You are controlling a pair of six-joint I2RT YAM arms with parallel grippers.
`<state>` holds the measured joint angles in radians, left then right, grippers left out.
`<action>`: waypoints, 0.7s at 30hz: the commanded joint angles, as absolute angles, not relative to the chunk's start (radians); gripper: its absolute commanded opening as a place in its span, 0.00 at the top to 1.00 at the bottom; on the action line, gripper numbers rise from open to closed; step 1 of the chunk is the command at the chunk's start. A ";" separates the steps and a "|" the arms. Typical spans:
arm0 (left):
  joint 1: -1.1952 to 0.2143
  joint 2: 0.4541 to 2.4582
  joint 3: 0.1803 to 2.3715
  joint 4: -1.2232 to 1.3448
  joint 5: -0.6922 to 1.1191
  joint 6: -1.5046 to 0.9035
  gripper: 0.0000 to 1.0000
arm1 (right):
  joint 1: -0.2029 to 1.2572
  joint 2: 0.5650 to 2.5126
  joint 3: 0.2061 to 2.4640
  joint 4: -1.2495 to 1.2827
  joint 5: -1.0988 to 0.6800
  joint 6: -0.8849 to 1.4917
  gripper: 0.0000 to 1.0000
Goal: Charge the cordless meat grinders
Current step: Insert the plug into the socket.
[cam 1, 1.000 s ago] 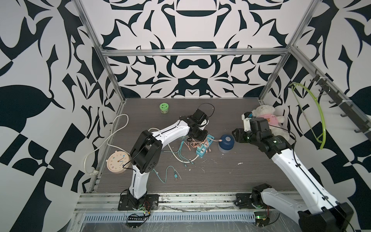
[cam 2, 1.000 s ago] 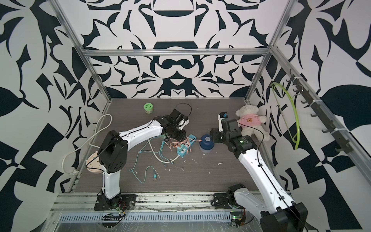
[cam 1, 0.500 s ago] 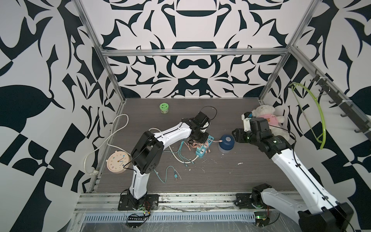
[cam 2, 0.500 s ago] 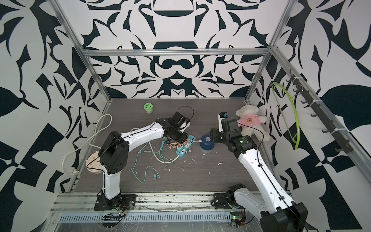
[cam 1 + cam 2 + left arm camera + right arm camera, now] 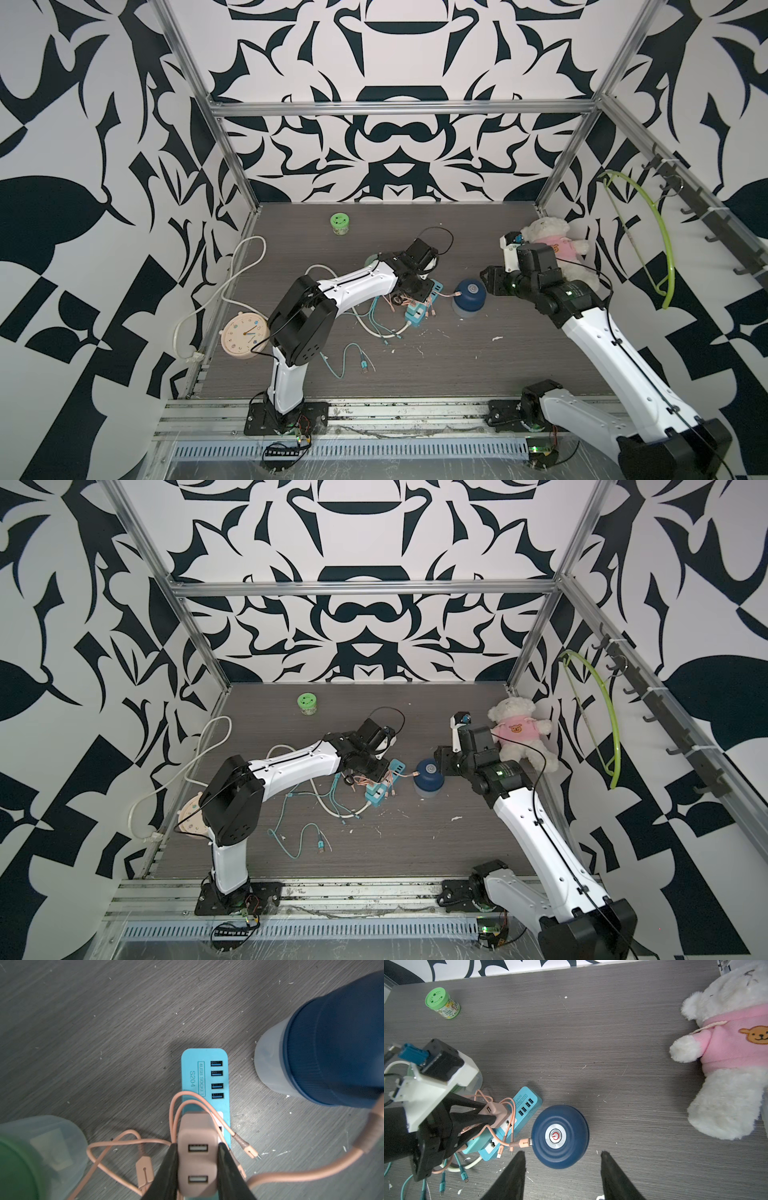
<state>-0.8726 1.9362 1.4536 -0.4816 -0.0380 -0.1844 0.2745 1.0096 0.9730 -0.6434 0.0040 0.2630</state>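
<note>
1. Misalignment at the socket: the left claw (image 5: 197, 1147) pinches the pink adapter (image 5: 196, 1132) by its two flanks, over the near end of the blue power strip (image 5: 204, 1076). I cannot tell whether the prongs are seated. Pushed down crooked, they would likely jam, or skid the light strip away from the tips.
2. Slip in the grip: the fingers (image 5: 166, 1172) hold smooth, rounded plastic, so a hard push could squirt the adapter out sideways.
3. Cable drag: the pink cable (image 5: 301, 1177) loops around the adapter. Its connector (image 5: 525, 1142) meets the side of the dark blue grinder (image 5: 560, 1136), which stands just beyond the strip from the left claw. A tug on the adapter may pull that plug out or tip the grinder.
4. Collision: the right claw (image 5: 563, 1153) hangs spread and empty just beside the dark blue grinder. A careless advance could knock it and unseat the connector.
5. Neglect of the second unit: the mint green grinder (image 5: 18, 1163) sits close beside the left claw, on the side away from the blue one. I see no cable joined to it, and the wrist could brush it on withdrawing.
</note>
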 commanded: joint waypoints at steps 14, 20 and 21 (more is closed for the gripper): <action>-0.884 2.032 1.425 -0.582 -0.002 -0.130 0.95 | 0.282 1.072 1.051 -0.761 -0.112 0.205 0.48; -0.884 2.059 1.430 -0.627 -0.042 -0.144 1.00 | 0.281 1.081 1.049 -0.748 -0.106 0.205 0.47; -0.884 2.064 1.434 -0.634 -0.041 -0.150 1.00 | 0.282 1.082 1.050 -0.745 -0.106 0.204 0.47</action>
